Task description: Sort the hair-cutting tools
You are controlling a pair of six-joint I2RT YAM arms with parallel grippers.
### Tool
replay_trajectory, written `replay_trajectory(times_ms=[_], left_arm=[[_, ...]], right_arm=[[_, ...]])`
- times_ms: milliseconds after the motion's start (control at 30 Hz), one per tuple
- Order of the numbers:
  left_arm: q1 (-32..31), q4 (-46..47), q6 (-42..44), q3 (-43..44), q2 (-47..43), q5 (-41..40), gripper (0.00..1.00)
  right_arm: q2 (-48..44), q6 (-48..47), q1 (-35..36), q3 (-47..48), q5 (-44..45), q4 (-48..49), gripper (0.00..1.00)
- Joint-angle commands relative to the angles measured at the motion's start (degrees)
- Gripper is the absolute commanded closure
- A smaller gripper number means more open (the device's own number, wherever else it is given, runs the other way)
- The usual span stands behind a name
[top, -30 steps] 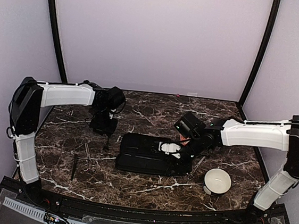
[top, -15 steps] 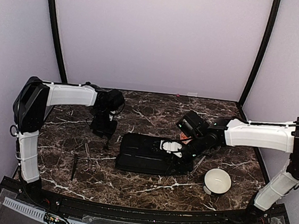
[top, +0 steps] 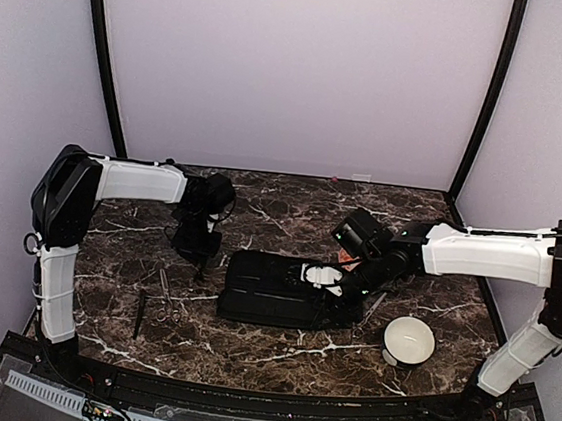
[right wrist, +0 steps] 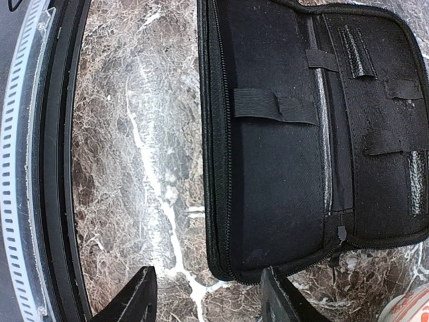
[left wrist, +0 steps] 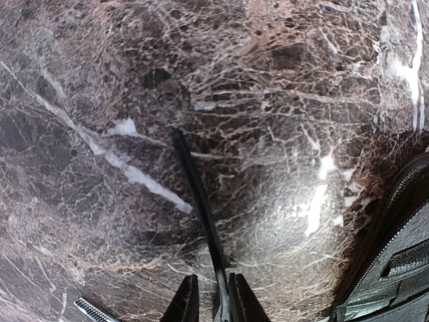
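Observation:
A slim dark stick lies on the marble, and its near end runs between the fingers of my left gripper. The stick touches the right finger; a narrow gap shows at the left finger. In the top view this gripper points down just left of the black case. Silver scissors and a dark comb lie to the front left. My right gripper hovers open over the case's near corner, holding nothing.
The case lies unzipped with elastic loops inside. A white bowl stands at the front right. A white and orange piece shows beside the case. The table's black front rail runs close to the right gripper.
The left gripper's jaws have narrowed around the dark stick. The left arm has shifted slightly. The right arm has hardly moved over the case.

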Motion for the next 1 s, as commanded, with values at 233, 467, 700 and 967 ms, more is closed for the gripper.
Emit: replay_trajectory(times_ms=[233, 467, 700, 967], left_arm=[[0.01, -1.35, 0.37, -0.44, -0.43, 0.08, 0.85], [0.01, -2.57, 0.09, -0.67, -0.43, -0.85, 0.75], [0.01, -2.42, 0.59, -1.20, -0.43, -0.25, 0.83], [0.01, -2.40, 0.95, -1.96, -0.35, -0.55, 0.81]], right_arm=[[-0.58, -0.51, -0.13, -0.31, -0.92, 0.50, 0.47], [-0.54, -0.49, -0.13, -0.41, -0.88, 0.68, 0.47], [-0.41, -0.55, -0.17, -0.51, -0.99, 0.68, 0.47], [-0.75, -0.33, -0.13, -0.30, -0.99, 0.69, 0.47]])
